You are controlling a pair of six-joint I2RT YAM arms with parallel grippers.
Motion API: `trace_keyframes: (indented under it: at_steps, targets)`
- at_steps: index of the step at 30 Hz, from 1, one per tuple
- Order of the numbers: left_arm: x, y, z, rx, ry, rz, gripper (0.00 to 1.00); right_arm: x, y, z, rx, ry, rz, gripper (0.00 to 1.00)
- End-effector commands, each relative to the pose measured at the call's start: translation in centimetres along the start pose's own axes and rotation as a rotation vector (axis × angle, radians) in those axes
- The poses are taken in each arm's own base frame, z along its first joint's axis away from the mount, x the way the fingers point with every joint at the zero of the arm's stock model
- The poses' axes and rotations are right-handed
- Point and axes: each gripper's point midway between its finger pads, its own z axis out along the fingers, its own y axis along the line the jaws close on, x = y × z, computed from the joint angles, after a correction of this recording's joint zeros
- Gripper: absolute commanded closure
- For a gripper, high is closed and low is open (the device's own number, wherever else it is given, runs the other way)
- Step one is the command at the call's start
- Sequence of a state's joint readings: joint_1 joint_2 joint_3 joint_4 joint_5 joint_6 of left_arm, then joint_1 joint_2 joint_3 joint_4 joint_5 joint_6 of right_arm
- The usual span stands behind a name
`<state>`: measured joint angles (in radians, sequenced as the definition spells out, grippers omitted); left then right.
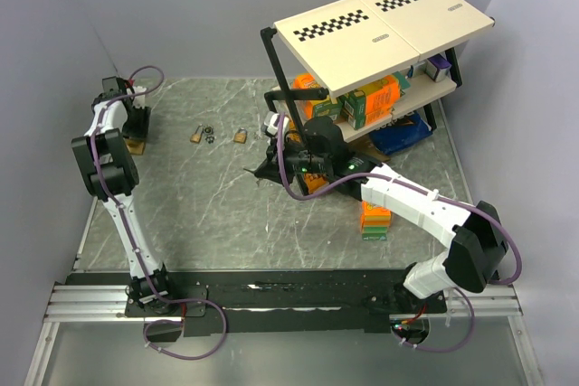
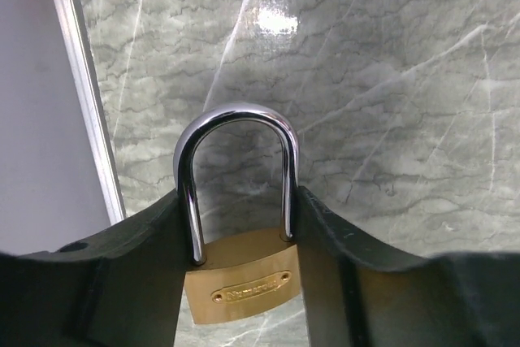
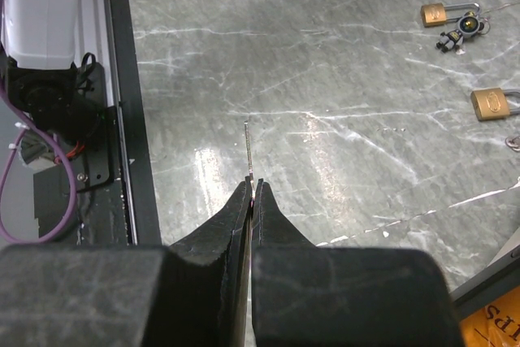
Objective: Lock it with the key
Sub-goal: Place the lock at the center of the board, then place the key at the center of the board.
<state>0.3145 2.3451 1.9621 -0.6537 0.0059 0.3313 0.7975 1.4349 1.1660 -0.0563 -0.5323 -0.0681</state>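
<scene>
Two-tier shelf [image 1: 380,20] far right on marble table [image 1: 208,214]; orange box stack [image 1: 375,220] beside it; blue bag [image 1: 403,133] beneath.

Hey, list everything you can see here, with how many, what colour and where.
left padlock: one, brass, silver shackle, between left jaws
other padlocks: two, brass, on table
keychain figure: one, dark, beside one other padlock
key: one, silver, edge-on in right jaws
shelf rack: one, cream top, black frame, far right
shelf boxes: several, orange and green, under rack top
stacked boxes: orange, on table by rack
table: one, grey marble
left jaws: black, open around left padlock
right jaws: black, shut on key
</scene>
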Motion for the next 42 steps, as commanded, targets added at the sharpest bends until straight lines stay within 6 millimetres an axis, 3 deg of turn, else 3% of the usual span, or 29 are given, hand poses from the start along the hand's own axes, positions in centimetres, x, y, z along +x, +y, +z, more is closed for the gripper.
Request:
trace_keyframes:
  at_steps: [1,5,8,10,11,12,15,16,17,18,19,20,22,23,24,25,26,31,37,42]
  targets:
    - [-2.3,0.5,-1.1,0.002,-0.079,0.025,0.36,-3.0,0.0,-0.6,0.006,-0.064,-0.022,1.00]
    - [-3.8,0.7,-3.3,0.005,-0.123,0.029,0.21,-3.2,0.1,-0.7,0.007,-0.069,-0.024,1.00]
    - [-4.9,0.7,-5.5,0.019,-0.143,0.027,0.17,-3.7,0.0,-0.9,0.011,-0.078,-0.030,1.00]
    - [-7.1,0.5,-8.6,0.048,-0.219,0.025,0.16,-4.4,0.0,-0.9,0.014,-0.096,-0.038,1.00]
    - [-8.4,0.5,-11.8,0.054,-0.278,0.021,0.16,-4.7,0.0,-0.9,0.016,-0.105,-0.039,1.00]
    - [-8.9,-0.2,-13.4,0.087,-0.311,0.025,0.15,-5.2,-0.1,-0.9,0.019,-0.117,-0.041,1.00]
    - [-9.9,-3.1,-20.0,0.236,-0.446,0.008,0.14,-7.0,-0.3,-0.9,0.033,-0.171,-0.027,1.00]
    - [-9.9,-5.4,-22.2,0.367,-0.499,0.022,0.15,-8.0,-0.4,-0.9,0.039,-0.205,-0.043,1.00]
    - [-8.4,-6.6,-24.7,0.430,-0.519,-0.015,0.15,-8.5,-0.3,-1.0,0.039,-0.222,-0.006,1.00]
    - [-8.1,-7.5,-26.3,0.486,-0.561,-0.019,0.16,-9.5,-0.5,-1.1,0.053,-0.251,-0.001,1.00]
    - [-7.4,-10.0,-28.7,0.631,-0.603,-0.002,0.17,-10.1,-0.7,-1.1,0.060,-0.269,0.010,1.00]
    - [-5.2,-11.7,-30.5,0.699,-0.612,-0.019,0.18,-11.0,-0.5,-1.1,0.058,-0.297,0.025,1.00]
    - [-3.8,-14.0,-33.1,0.803,-0.694,0.024,0.23,-12.5,-0.5,-1.1,0.071,-0.337,0.036,1.00]
    - [-0.9,-16.5,-35.1,0.930,-0.699,0.005,0.24,-13.2,-0.6,-1.1,0.078,-0.361,0.044,1.00]
    - [0.1,-17.5,-36.1,0.976,-0.714,0.002,0.25,-13.7,-0.6,-1.0,0.081,-0.374,0.049,1.00]
    - [0.5,-18.4,-39.2,0.989,-0.813,0.072,0.25,-14.2,-0.3,-0.9,0.086,-0.387,0.051,1.00]
    - [2.2,-19.8,-38.4,1.023,-0.790,0.066,0.26,-14.8,-0.1,-0.9,0.087,-0.404,0.055,1.00]
    - [5.5,-23.4,-41.3,1.113,-0.813,0.137,0.29,-15.5,0.1,-0.2,0.090,-0.422,0.101,1.00]
    - [5.7,-26.8,-42.6,1.138,-0.842,0.181,0.32,-15.0,1.0,0.9,0.064,-0.409,0.119,1.00]
    - [5.1,-28.5,-43.4,1.124,-0.893,0.202,0.39,-14.9,1.3,1.1,0.063,-0.407,0.119,1.00]
